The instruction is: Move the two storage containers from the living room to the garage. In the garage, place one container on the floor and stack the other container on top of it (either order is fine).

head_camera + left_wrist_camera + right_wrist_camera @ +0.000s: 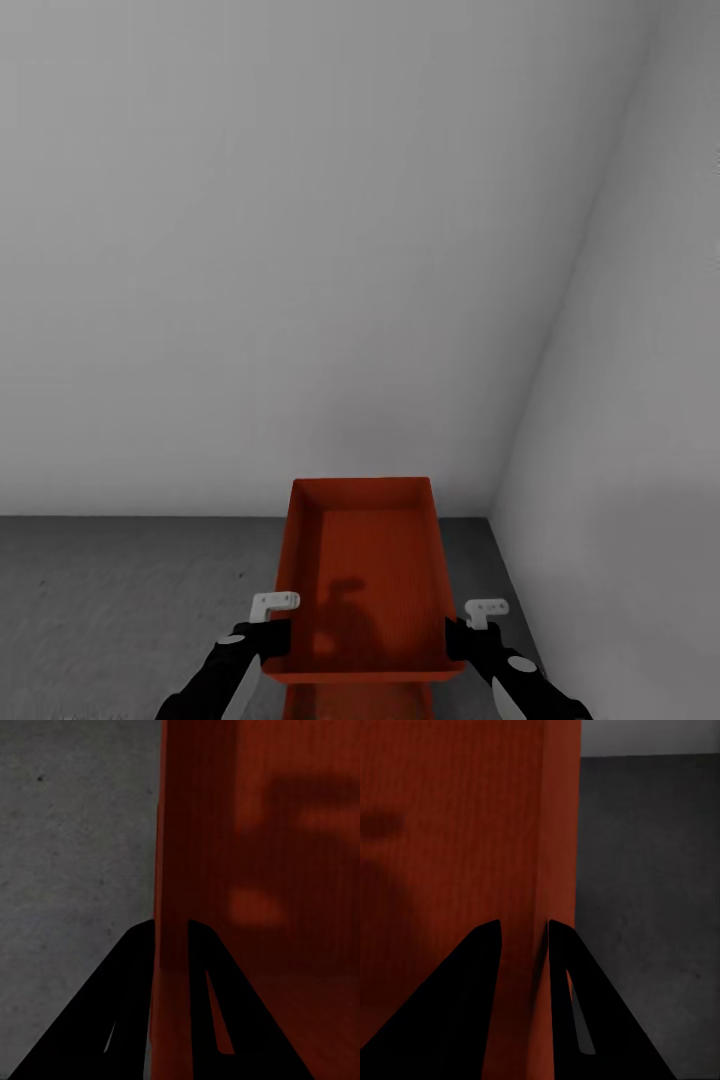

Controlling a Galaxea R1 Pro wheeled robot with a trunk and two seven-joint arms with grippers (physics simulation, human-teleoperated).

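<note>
1 storage container (365, 560) up off garage floor (120, 600) | your L gripper (171, 924) + R gripper (521, 922) each clamp a side wall | wrist cams show wall between fingers, head cam corner walls (300, 250)

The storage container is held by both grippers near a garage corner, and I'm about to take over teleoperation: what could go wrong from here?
1. The left gripper and right gripper each pinch only a thin side wall of the storage container; uneven arm motion could let it slip or twist.
2. Orange-red shows beneath it at the head view's lower edge, perhaps the second bin; a misaligned release could leave the stack crooked.
3. The white wall stands close on the right.
</note>
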